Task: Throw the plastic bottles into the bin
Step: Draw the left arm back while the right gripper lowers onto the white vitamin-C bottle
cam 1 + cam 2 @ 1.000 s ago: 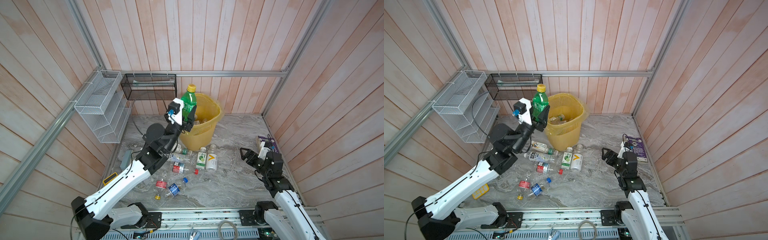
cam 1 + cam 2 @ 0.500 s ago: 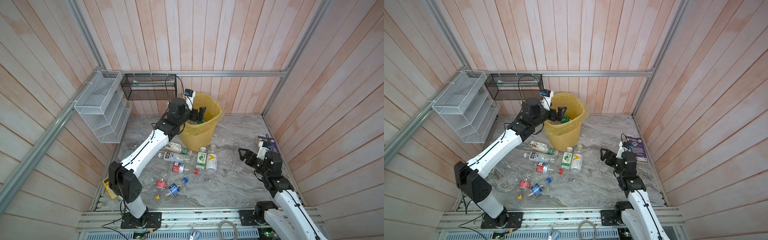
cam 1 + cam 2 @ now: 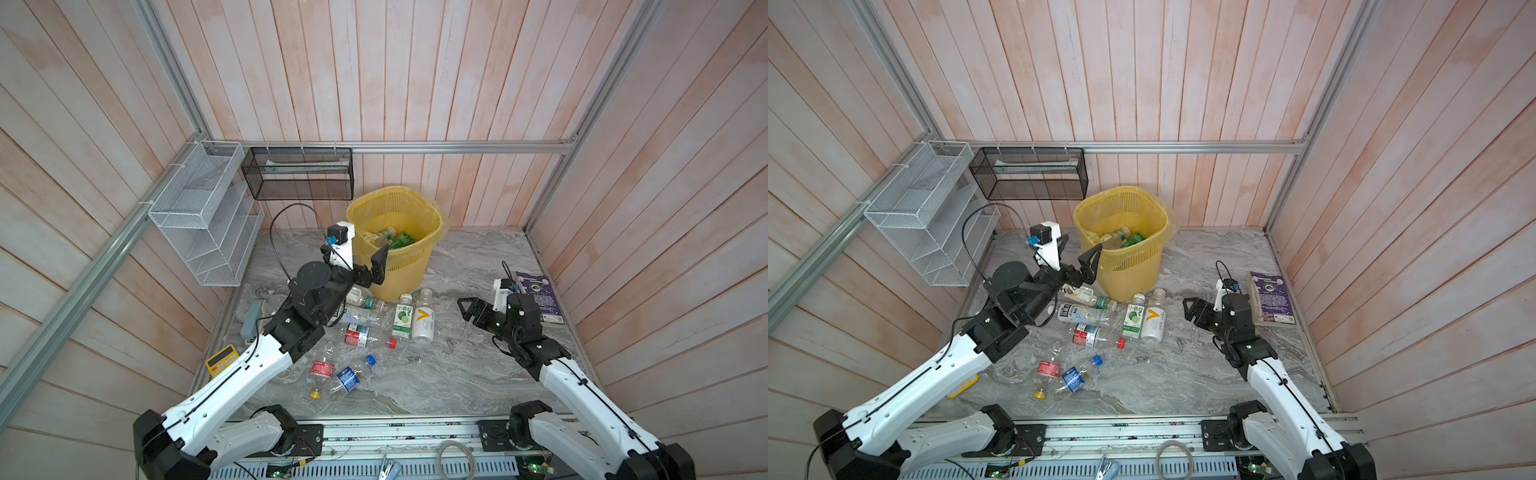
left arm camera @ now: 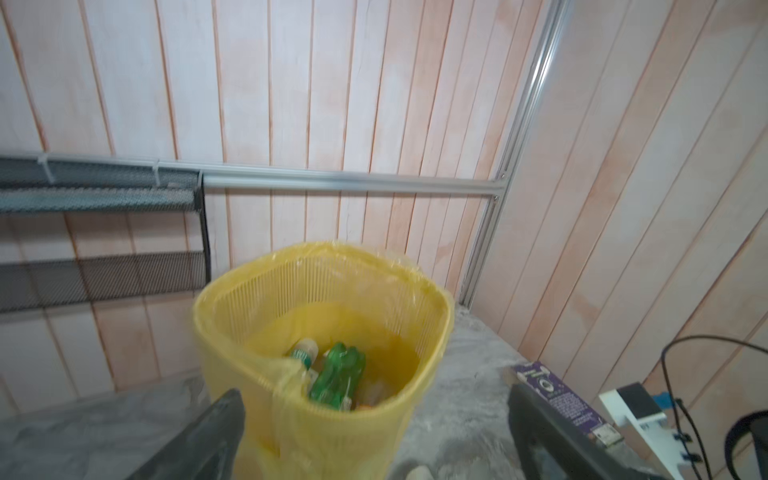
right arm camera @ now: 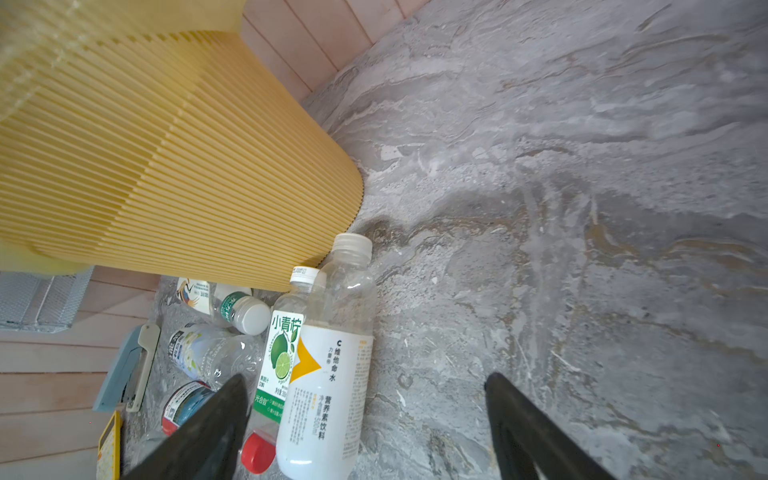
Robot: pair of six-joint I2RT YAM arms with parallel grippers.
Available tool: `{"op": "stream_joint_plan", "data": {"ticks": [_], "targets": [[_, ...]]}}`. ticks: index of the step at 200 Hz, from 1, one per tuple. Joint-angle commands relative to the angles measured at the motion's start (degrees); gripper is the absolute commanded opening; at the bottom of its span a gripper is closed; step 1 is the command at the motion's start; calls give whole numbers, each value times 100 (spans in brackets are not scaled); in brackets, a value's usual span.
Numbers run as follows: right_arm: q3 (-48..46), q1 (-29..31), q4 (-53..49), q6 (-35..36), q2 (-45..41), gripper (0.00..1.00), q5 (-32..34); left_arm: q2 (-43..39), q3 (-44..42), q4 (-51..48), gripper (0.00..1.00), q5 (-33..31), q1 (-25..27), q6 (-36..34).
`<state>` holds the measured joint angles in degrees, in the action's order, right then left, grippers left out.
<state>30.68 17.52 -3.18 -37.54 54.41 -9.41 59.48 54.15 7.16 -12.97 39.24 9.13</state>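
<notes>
The yellow lattice bin [image 3: 395, 195] [image 3: 1121, 193] stands at the back wall. A green bottle [image 3: 402, 240] [image 4: 338, 374] lies inside it beside a clear one. My left gripper [image 3: 365, 270] [image 4: 374, 392] hangs open and empty just in front of the bin's near left wall. Several plastic bottles lie on the floor in front of the bin, among them a white-labelled one [image 3: 424, 324] [image 5: 328, 374], a lime-labelled one [image 3: 401, 320] and a red-labelled one [image 3: 357, 334]. My right gripper [image 3: 467, 307] [image 5: 366, 377] is open and empty, low over the floor, right of the white-labelled bottle.
A purple book [image 3: 538, 295] lies by the right wall behind my right arm. A yellow calculator [image 3: 221, 359] and a grey stapler [image 3: 251, 320] sit along the left wall. A black mesh basket [image 3: 299, 174] and a white wire rack [image 3: 203, 220] hang on the walls.
My left gripper opened over the bin and let go of the green bottle, which now lies inside. The left arm then drew back toward the bin's front. The right arm moved left, toward the bottles.
</notes>
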Motion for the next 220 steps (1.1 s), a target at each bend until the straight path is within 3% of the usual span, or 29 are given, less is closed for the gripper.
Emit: {"op": "stream_joint_plan", "data": {"ticks": [1, 13, 39, 80, 195, 220], "targets": [[382, 503, 185, -82, 558, 89, 460, -481, -605, -225, 100, -999, 2, 726], [583, 835, 88, -103, 967, 89, 631, -711, -819, -672, 100, -1373, -10, 1120], [898, 1210, -26, -144, 1699, 89, 744, -1143, -1218, -1190, 100, -1531, -146, 1689], [1076, 1503, -54, -244, 2345, 89, 706, -1384, -1501, -1840, 100, -1088, -1022, 2549], [1231, 1702, 26, -236, 3392, 87, 545, -1317, -1803, -2035, 100, -663, -1235, 2829], [1260, 1699, 74, -254, 3483, 82, 561, -1320, -1794, -2068, 100, -645, -1235, 2801]]}}
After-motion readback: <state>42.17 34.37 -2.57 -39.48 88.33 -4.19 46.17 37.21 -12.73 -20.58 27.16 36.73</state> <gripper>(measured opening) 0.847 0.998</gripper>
